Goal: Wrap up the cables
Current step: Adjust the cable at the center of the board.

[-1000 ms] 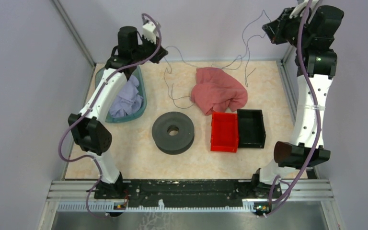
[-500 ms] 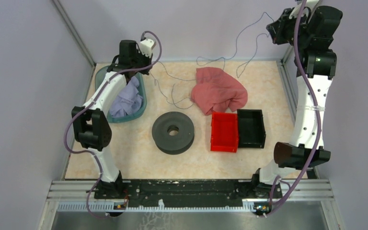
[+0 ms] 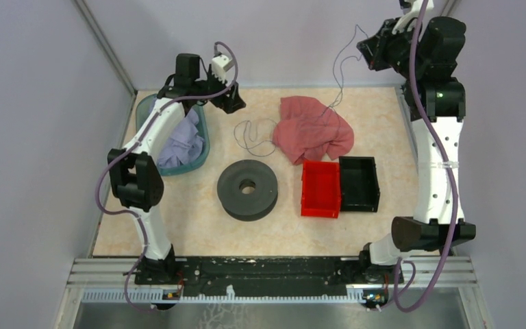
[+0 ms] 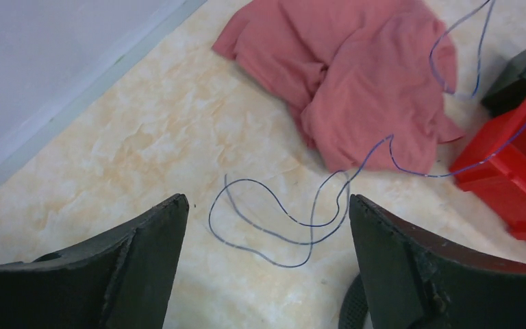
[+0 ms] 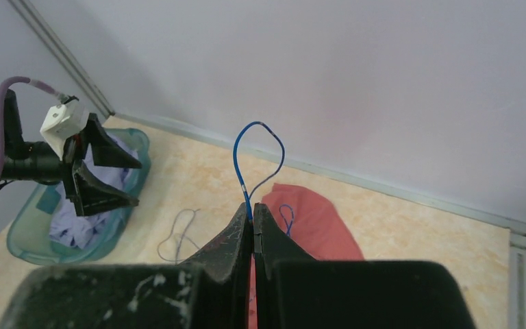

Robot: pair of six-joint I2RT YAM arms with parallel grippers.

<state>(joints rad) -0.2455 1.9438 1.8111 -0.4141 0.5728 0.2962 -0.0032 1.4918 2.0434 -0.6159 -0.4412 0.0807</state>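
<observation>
Leftmost, a teal plastic basket is seen at the far left of the cream marbled table, with a crumpled lavender cloth lying inside it. Just to the right of the basket, the left gripper is held above the table with its jaws spread wide, and nothing is gripped between them. Below it, one end of the thin blue cable lies on the table in a few loose curls, apart from the gripper; in the left wrist view these curls are framed between the two dark fingers. Nearer the arm bases, a large black round spool rests flat on the table, close to the curls. From the curls the cable is led to the right over a rumpled pink cloth. Touching the near edge of that cloth, an open red plastic bin is set side by side with an open black plastic bin. From the cloth the cable rises to the right gripper, which is raised high by the far right corner. Its fingers are pressed together on the cable, and a small loop is seen standing above the fingertips in the right wrist view.
</observation>
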